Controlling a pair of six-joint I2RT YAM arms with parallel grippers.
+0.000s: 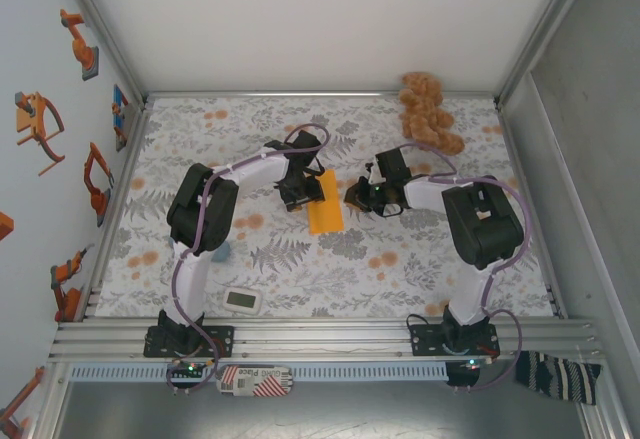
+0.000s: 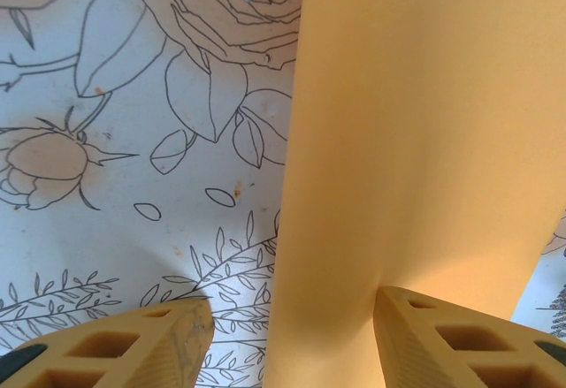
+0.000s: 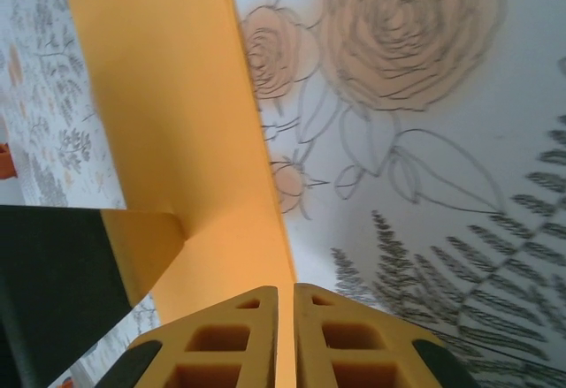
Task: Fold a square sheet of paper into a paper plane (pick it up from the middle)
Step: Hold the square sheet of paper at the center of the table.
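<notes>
Fingers on right gripper hover by the edge of the orange paper, left gripper spread open over it. Just a creased rectangle, no nose folds yet.

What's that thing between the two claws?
A thin bright orange paper sheet, folded narrow, lies between the left claw and right claw, seen from the top view.

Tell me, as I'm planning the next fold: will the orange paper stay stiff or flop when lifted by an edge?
Probably floppy: the square sheet of paper bows and curls at one corner near where the right gripper hovers, jaws shut. Likely light. Possibly slippery on the cloth, being smooth and unmarked.
</notes>
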